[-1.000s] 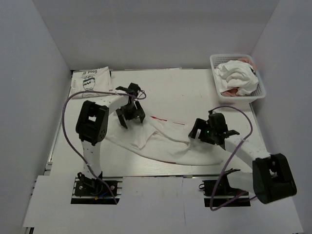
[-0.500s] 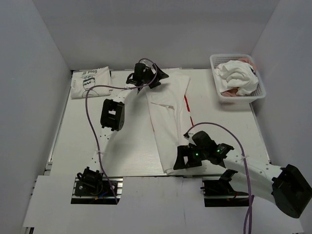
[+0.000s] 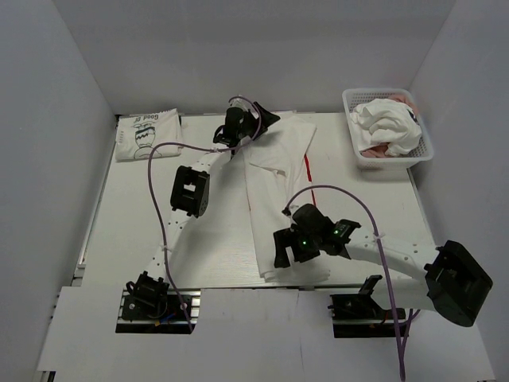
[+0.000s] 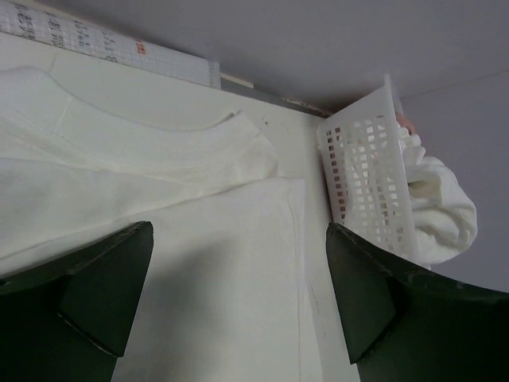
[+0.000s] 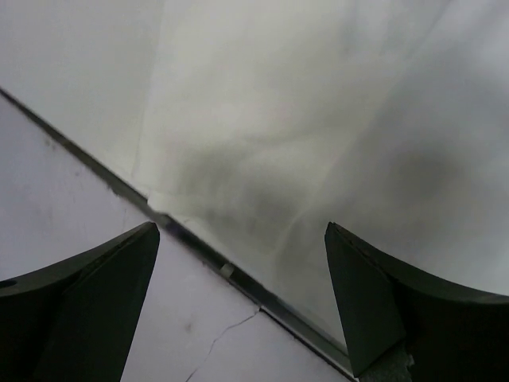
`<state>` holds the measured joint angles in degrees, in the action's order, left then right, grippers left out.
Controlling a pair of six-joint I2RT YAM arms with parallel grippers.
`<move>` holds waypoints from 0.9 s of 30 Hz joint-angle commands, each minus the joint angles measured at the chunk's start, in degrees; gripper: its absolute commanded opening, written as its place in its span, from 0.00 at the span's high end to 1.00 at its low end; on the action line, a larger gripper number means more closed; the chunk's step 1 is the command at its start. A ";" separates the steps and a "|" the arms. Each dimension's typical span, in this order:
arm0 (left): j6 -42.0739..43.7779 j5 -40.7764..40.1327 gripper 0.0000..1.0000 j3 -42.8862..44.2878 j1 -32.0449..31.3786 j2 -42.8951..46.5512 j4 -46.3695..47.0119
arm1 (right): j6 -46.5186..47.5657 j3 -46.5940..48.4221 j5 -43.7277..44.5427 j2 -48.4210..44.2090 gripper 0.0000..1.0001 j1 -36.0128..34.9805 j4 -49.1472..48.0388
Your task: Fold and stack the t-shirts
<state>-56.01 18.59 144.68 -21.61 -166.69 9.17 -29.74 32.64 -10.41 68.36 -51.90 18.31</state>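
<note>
Looking at one white t-shirt (image 3: 274, 199) spread flat on the surface (image 3: 159, 231), with its long axis running far-to-near, slightly tilted, and the near end reaching the surface's front edge. Showing a thin red streak along its right side.

Hovering the left gripper (image 4: 238, 298) over the far end, above a ribbed band (collar or sleeve, hard to tell), with jaws spread wide and pinching nothing. Hovering the right gripper (image 5: 242, 298) over the near hem corner at the edge rail, jaws likewise wide apart, holding nothing.

Bracketing the shirt end to end: left arm nearer the far end, right arm nearer the hem. Probably setting up a lengthwise fold, needing a pinch at each end on the same long side.

Keeping a folded t-shirt with black cartoon (image 3: 147, 131) at the far-left corner, well apart. Leaving more crumpled shirts (image 3: 386, 123) in the basket (image 3: 395, 161) far right.
</note>
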 commanded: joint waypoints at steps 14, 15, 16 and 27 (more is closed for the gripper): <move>18.83 -6.11 0.01 -38.32 -4.67 60.04 -26.40 | -16.40 5.33 28.78 -14.04 0.10 2.76 15.79; 18.83 -6.11 0.01 -43.47 -5.37 63.65 -27.09 | -17.28 4.98 30.35 -15.00 0.10 3.46 16.75; 18.31 -6.11 0.01 -53.87 -7.12 70.30 -26.05 | -18.16 4.89 31.32 -15.79 0.10 4.25 17.72; 9.43 -3.81 0.01 -90.45 -28.38 80.05 -32.85 | -14.48 -1.79 27.67 -21.25 0.10 11.90 23.53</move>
<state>-44.38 12.95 57.47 -43.97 -83.72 -12.47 -45.43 31.90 20.36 47.13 -41.54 39.77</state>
